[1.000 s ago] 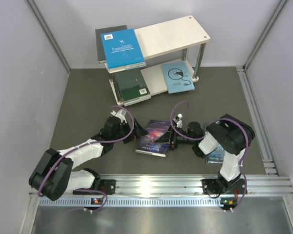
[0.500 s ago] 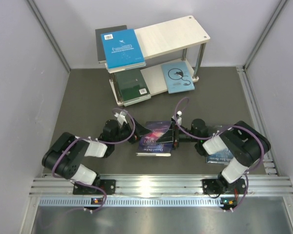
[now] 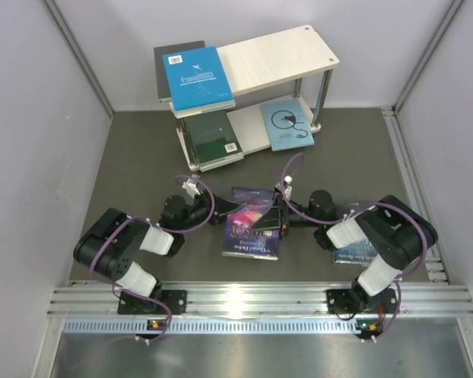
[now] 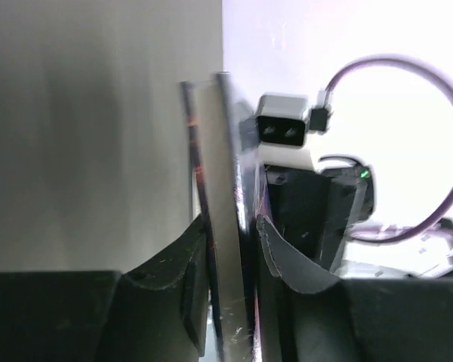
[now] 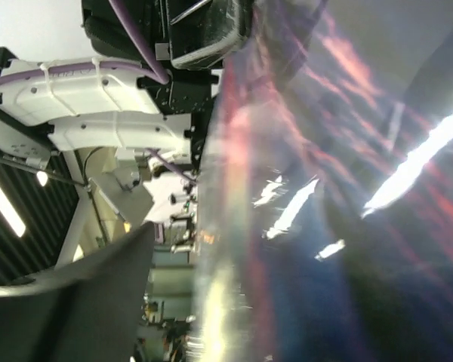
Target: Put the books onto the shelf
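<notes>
Left pincer (image 4: 232, 234) clamps the left edge of the starry book (image 3: 256, 211), on the tabletop (image 3: 142, 165) well short of the shelf (image 3: 284, 55); right pincer (image 3: 281, 220) is opening; risk: thin edge-grip lets book pivot and drop.

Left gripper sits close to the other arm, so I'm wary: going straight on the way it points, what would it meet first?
The left gripper is on the starry book; straight beyond it, likely the right gripper at the book's far edge, though depth is unclear.
</notes>
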Available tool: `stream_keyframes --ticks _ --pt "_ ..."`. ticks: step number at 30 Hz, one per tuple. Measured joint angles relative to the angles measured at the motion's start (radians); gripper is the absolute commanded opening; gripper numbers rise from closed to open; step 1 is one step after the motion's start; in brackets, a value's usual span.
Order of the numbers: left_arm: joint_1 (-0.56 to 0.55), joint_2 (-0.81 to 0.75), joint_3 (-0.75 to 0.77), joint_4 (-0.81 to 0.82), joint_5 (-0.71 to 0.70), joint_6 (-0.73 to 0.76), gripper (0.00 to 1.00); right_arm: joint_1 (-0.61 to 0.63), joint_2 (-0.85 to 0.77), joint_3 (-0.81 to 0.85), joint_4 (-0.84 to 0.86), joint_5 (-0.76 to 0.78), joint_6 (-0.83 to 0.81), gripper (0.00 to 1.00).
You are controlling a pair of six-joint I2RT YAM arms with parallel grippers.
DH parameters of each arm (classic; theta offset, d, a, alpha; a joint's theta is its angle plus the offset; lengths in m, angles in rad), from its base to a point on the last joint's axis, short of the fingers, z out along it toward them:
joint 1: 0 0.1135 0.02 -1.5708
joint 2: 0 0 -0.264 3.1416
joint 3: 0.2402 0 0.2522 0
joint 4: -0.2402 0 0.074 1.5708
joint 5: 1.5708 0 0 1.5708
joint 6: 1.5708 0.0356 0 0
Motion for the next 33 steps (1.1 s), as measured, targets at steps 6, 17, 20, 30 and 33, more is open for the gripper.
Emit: stream_keyframes --ticks 6,17,20,30,33 --pt "-0.025 -0.204 -0.029 -0.19 -0.05 0.141 0.0 0.002 -0.008 0.0 0.035 -0.016 0.053 0.97" --pt "-0.043 -0.691 -0.029 -0.669 -0.251 0.296 0.0 0.006 -0.086 -0.069 0.079 0.131 0.152 0.78" --pt "-0.048 -0.735 -0.029 -0.727 -0.29 0.291 0.0 0.018 -0.101 -0.096 0.074 0.18 0.165 0.71" --pt "-0.064 -0.932 -0.061 -0.889 -0.446 0.256 0.0 0.105 -0.156 -0.146 0.06 0.332 0.21 0.63" --pt "-0.065 -1.002 -0.061 -0.951 -0.509 0.255 0.0 0.155 -0.157 -0.146 0.059 0.386 0.229 0.62"
